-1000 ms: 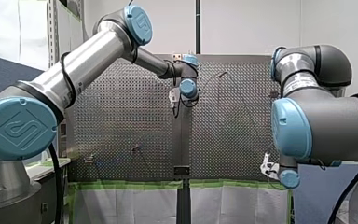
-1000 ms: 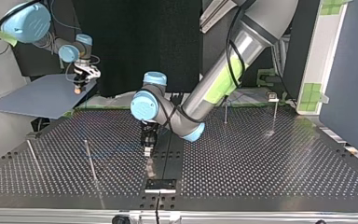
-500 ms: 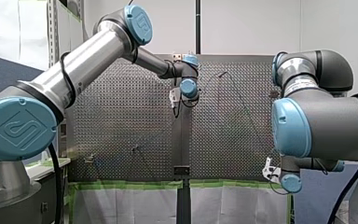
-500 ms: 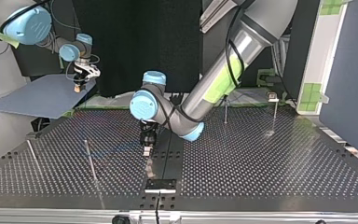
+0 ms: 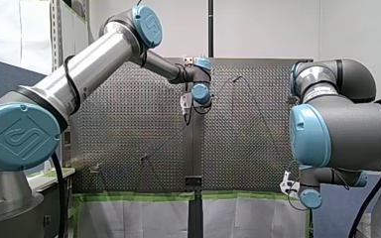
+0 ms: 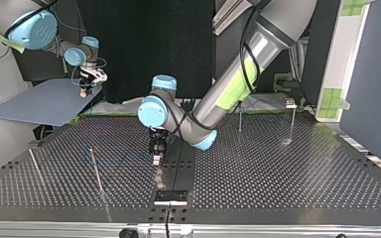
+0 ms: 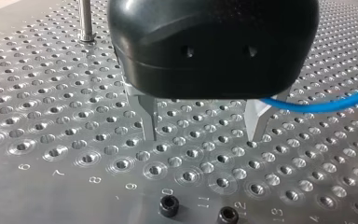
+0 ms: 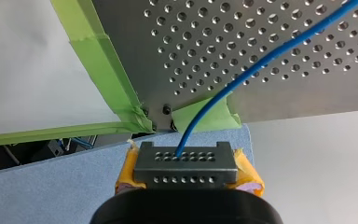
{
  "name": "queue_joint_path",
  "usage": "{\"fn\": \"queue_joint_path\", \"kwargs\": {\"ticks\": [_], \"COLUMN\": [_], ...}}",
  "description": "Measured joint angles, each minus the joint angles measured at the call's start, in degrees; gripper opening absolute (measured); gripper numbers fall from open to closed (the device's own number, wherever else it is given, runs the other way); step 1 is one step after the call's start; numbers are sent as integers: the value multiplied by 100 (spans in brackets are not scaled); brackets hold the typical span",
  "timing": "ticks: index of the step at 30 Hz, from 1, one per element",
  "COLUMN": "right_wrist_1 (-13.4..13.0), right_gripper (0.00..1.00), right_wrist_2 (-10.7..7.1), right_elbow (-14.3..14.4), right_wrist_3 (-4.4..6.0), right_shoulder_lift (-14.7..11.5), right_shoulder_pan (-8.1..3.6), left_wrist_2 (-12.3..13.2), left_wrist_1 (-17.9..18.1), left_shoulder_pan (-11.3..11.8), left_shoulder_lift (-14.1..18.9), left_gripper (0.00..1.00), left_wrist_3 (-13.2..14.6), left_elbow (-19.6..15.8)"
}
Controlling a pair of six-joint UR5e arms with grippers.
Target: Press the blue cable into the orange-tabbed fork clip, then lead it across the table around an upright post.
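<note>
The blue cable [image 8: 242, 74] runs from a dark grey connector block [image 8: 185, 164] over the perforated table [image 8: 279, 88]. My right gripper [image 8: 186, 179] is shut on that block with its yellow pads [image 8: 127, 171], off the table's corner, above a blue board [image 6: 44, 101]. In the top view my right gripper [image 6: 84, 85] hangs at the far left. My left gripper [image 7: 200, 137] stands open just above the table's middle, nothing between its metal fingers [image 7: 150, 119]. The cable [image 7: 317, 101] passes beside one finger. My left gripper [image 6: 157, 154] also shows in the top view.
Upright posts stand on the table at the top view's left [image 6: 95, 168] and far right [image 6: 240, 116]. A small clip [image 6: 290, 102] sits at the far right edge. A black plate [image 6: 170, 197] is bolted at the near edge. Green tape [image 8: 107, 70] lines the table's border.
My right arm's wrist has sunk lower in the front view, and its gripper has shifted slightly over the blue board. My left arm has not moved.
</note>
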Motion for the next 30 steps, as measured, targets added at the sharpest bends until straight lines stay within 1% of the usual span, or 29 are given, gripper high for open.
{"fn": "queue_joint_path", "kwargs": {"ticks": [5, 9, 14, 16, 17, 24, 25, 30], "right_wrist_1": [9, 52, 102, 115, 122, 184, 188, 202], "right_gripper": [0, 0, 0, 0, 0, 0, 0, 0], "right_wrist_2": [0, 0, 11, 18, 22, 63, 67, 80], "right_elbow": [-20, -53, -82, -89, -91, -94, -95, -100], "right_wrist_3": [-5, -11, -32, -46, -56, -129, -137, -153], "right_shoulder_lift": [3, 4, 4, 4, 4, 4, 4, 4], "right_shoulder_pan": [-2, -2, -2, -2, -2, -2, -2, -2], "left_wrist_2": [3, 5, 1, -28, -52, -199, -218, -303], "left_wrist_1": [-66, -206, -425, -541, -589, -944, -996, -1283], "left_shoulder_pan": [-13, -31, -36, -34, -32, -2, -2, -10], "left_shoulder_lift": [0, 0, 0, 0, 0, 0, 0, 0], "left_gripper": [92, 92, 92, 92, 95, 95, 97, 97], "left_wrist_3": [1, -11, -138, -179, -191, -211, -211, -217], "left_elbow": [0, 0, 0, 0, 0, 1, 1, 1]}}
